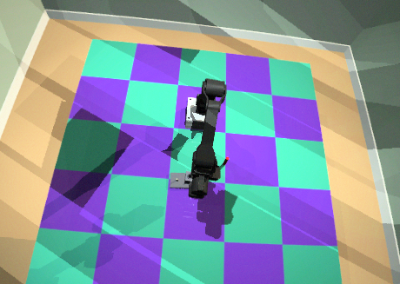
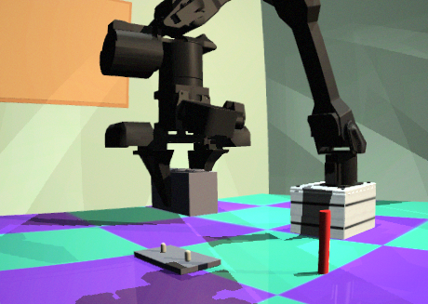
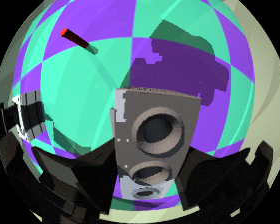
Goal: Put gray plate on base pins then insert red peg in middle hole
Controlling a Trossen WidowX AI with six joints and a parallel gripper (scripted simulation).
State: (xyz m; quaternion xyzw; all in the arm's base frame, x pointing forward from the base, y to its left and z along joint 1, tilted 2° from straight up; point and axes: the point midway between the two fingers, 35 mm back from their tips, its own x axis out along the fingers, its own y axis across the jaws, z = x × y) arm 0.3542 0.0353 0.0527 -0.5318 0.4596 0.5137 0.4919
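Note:
The gray plate [image 2: 202,193] [image 3: 125,150] is a thick block with round holes, held off the floor. My gripper [image 2: 185,187] is shut on it, one finger on each side. The flat gray base [image 2: 205,262] [image 1: 174,184] lies on the floor, lower in the exterior view, with two pale pins standing bare. In the top view the arm hides the base's right part; in the wrist view the base is not visible. The red peg [image 2: 324,243] [image 1: 227,159] [image 3: 75,38] stands upright on the floor, apart from the base and gripper.
The arm's white block-shaped pedestal [image 2: 359,215] [image 1: 189,119] [image 3: 35,117] stands on the checkered floor behind the peg in the exterior view. Pale walls [image 2: 242,52] stand behind. Arm shadows fall across the floor.

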